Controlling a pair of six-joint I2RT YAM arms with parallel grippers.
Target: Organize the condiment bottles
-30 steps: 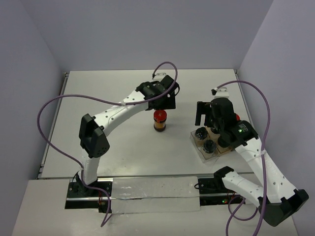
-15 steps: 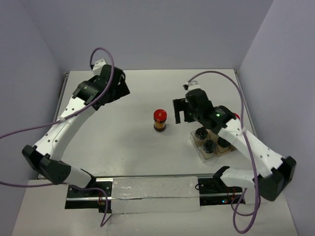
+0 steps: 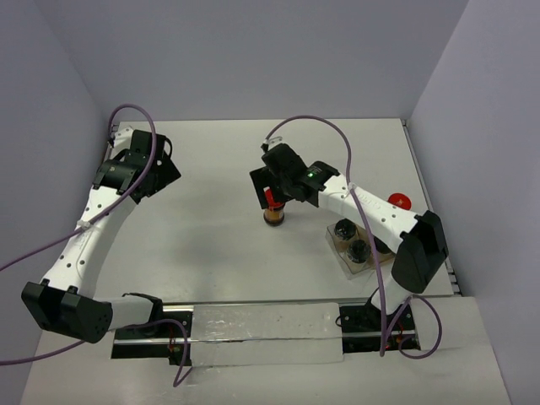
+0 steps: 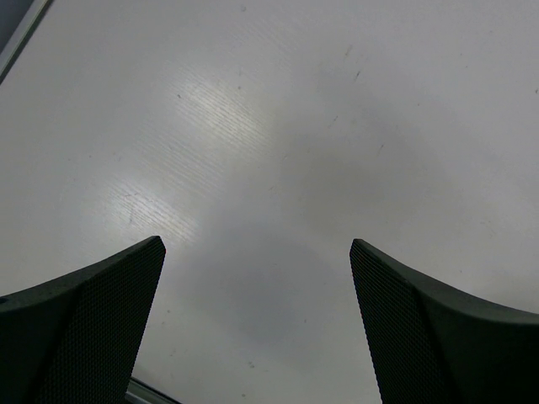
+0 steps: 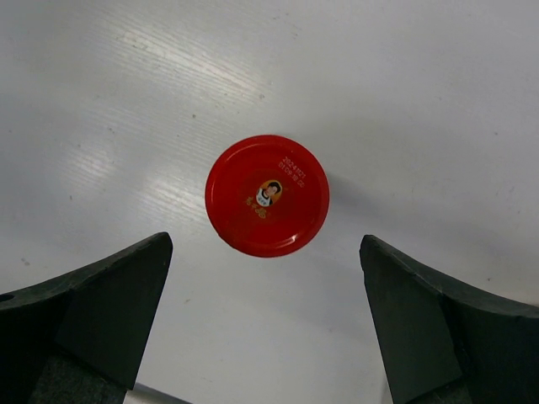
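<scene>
**Near right:** a clear rectangular plastic tray (image 3: pixel 342 263) holds at least two black-capped cylindrical shaker bottles (image 3: pixel 344 228). The right arm hides its far side.

**Just beyond:** a second red cap (image 3: pixel 398 201), in or beside the tray; which cannot be told.

**Centre:** a red-capped bottle of orange-brown contents (image 5: pixel 267 195) stands upright on the white table (image 4: pixel 278 126), apart from the tray. The right hand (image 3: pixel 270 187) hangs spread above its cap, not touching. This bottle appears to be the last one left, with no obstacle between it and the tray.

**Far left:** the left hand (image 4: pixel 257 252), spread and holding nothing.
</scene>
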